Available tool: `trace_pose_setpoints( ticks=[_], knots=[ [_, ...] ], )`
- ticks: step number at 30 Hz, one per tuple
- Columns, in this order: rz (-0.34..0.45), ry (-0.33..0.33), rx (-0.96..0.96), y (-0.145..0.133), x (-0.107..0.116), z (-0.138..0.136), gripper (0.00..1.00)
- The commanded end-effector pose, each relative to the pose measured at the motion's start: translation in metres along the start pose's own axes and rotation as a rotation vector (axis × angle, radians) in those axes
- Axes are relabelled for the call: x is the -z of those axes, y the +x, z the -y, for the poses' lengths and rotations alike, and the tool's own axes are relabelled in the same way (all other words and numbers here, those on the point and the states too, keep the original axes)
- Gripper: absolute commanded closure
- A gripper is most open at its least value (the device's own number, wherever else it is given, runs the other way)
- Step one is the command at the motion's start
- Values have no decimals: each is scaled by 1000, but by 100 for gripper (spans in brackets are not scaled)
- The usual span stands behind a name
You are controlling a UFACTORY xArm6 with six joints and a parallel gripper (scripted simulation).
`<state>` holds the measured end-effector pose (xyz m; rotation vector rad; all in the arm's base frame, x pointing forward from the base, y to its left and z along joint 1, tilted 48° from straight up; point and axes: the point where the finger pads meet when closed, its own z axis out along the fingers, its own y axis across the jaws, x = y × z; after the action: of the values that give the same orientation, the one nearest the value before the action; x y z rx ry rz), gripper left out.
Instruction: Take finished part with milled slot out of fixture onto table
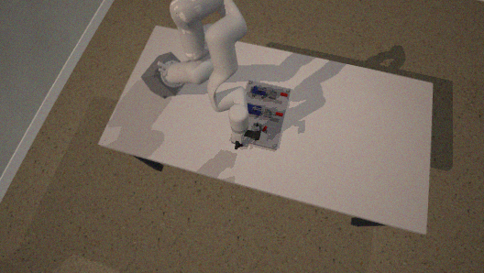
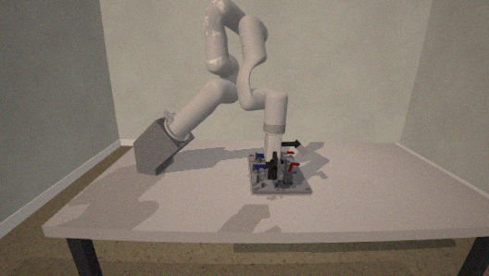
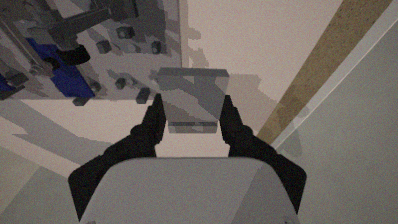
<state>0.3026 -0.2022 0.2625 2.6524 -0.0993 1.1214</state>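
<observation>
Wrist view: grey part (image 3: 192, 95) in gripper (image 1: 246, 140) (image 2: 273, 171) (image 3: 193, 104), blue blanks (image 1: 255, 109) (image 2: 259, 167) (image 3: 70, 80) in fixture (image 1: 273, 143) (image 2: 301, 189) (image 3: 114, 66)

Finished part (image 3: 194, 95): plain grey block, gripped at two opposite sides, overlapping an edge of the fixture plate (image 1: 270, 146) (image 2: 280, 190) (image 3: 112, 66) in the wrist view; its slot cannot be made out. Two blue blanks, the nearer one (image 1: 255, 109) (image 2: 259, 167) (image 3: 75, 82) and the farther one (image 1: 258, 91) (image 2: 260, 156) (image 3: 4, 84), lie side by side and apart on the plate, partly hidden by grey clamp parts; exact seating and clamp locking cannot be confirmed.
</observation>
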Motion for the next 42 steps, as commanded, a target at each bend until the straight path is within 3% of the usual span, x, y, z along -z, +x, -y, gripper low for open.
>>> trace_pose_setpoints(
  ticks=[1, 20, 42],
  knots=[
    [-6, 8, 2, 1, 0, -14, 100],
    [-6, 8, 2, 2, 0, -40, 100],
    [-6, 8, 2, 2, 0, -42, 100]
  ],
)
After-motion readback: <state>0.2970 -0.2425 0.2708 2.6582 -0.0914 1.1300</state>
